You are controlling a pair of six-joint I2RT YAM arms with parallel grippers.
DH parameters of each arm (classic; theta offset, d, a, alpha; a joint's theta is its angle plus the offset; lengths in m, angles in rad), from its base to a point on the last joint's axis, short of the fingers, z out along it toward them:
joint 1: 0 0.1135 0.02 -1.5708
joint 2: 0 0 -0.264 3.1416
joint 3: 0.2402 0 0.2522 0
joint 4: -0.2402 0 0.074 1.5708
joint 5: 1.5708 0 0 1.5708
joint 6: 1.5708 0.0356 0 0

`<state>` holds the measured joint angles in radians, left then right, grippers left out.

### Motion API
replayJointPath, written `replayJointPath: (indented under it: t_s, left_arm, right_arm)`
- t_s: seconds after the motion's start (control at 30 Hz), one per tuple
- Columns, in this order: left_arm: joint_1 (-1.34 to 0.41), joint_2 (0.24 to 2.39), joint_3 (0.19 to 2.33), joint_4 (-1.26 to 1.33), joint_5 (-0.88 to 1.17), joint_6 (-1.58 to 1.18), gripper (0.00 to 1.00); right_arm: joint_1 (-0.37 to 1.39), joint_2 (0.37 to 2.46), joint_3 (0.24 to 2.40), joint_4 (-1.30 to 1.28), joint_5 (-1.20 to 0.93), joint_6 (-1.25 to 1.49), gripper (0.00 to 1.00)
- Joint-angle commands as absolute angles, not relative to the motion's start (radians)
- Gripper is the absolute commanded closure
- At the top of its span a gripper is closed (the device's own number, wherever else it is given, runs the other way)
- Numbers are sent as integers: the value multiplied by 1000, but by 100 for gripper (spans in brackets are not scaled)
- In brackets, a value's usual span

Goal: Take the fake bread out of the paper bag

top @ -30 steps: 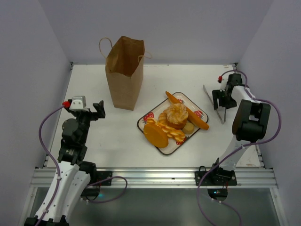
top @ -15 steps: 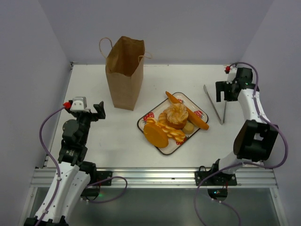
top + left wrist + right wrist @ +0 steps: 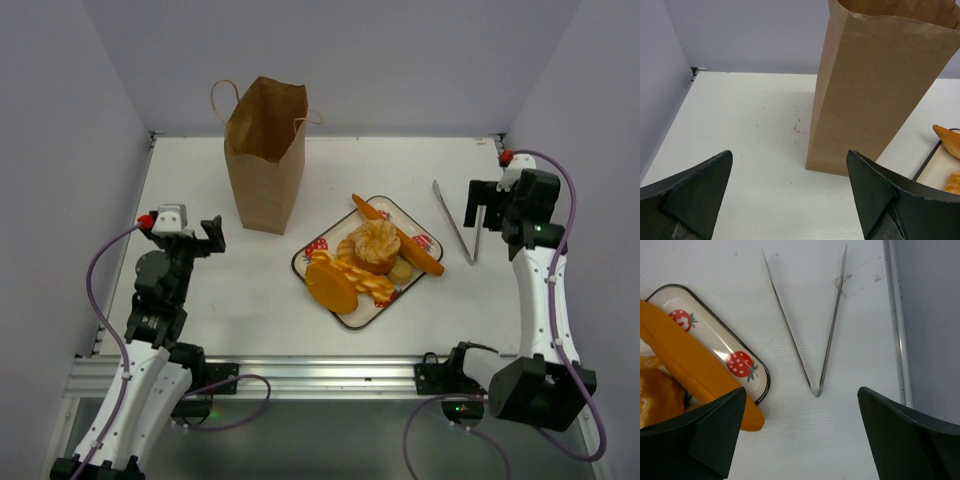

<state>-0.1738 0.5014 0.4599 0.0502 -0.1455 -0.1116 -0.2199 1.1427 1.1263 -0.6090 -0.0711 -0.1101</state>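
On the table (image 3: 220, 290), the paper bag (image 3: 265, 160) stands upright, far left. The bread (image 3: 375, 245) lies piled on the strawberry tray (image 3: 710, 335) right of it, outside the bag. Tongs (image 3: 458, 225) lie further right. My left gripper (image 3: 790, 155) and right gripper (image 3: 802, 390) gape, holding nothing.
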Motion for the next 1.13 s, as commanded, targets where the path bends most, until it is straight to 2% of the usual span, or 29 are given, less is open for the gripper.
replayJointPath:
  t_s: [0.0, 0.37, 1.1]
  left_arm:
    - [-184, 517, 449, 86, -158, -95, 0]
    - [-184, 555, 451, 87, -156, -87, 1]
    - [-184, 563, 448, 98, -106, -106, 1]
  right_arm:
    - [-222, 1045, 1042, -508, -86, -87, 1]
    - [-222, 885, 867, -402, -84, -78, 1]
    - [-222, 842, 842, -388, -52, -52, 1]
